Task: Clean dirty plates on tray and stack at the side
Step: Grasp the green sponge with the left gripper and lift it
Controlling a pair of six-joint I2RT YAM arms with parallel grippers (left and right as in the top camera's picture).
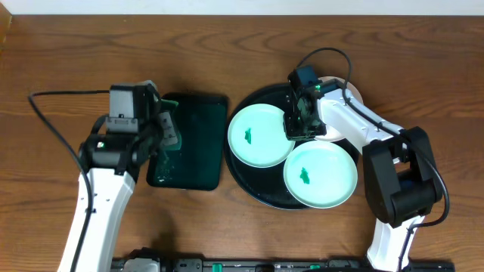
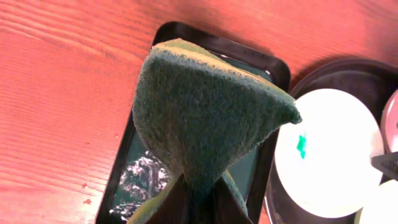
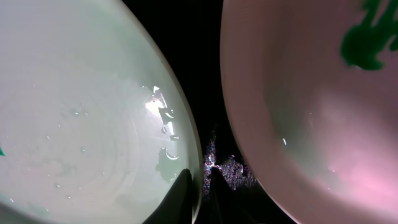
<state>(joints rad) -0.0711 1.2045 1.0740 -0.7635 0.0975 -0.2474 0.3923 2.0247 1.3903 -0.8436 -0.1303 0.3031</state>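
Observation:
The round black tray (image 1: 248, 183) holds two mint-green plates, one at back left (image 1: 257, 136) and one at front right (image 1: 320, 175), each with a green smear. A pink plate (image 1: 354, 96) lies at the back right, mostly under my right arm. My right gripper (image 1: 301, 121) is shut on the back-left mint plate's right rim. In the right wrist view its fingers (image 3: 199, 180) straddle that rim (image 3: 81, 112), and the pink plate (image 3: 311, 93) with a green smear is beside it. My left gripper (image 2: 199, 202) is shut on a green sponge (image 2: 205, 106), held above the rectangular tray.
A dark rectangular tray (image 1: 197, 143) with wet residue lies left of the round tray, and it also shows in the left wrist view (image 2: 273, 68). Bare wooden table surrounds both trays. The right arm's cable loops over the back of the round tray.

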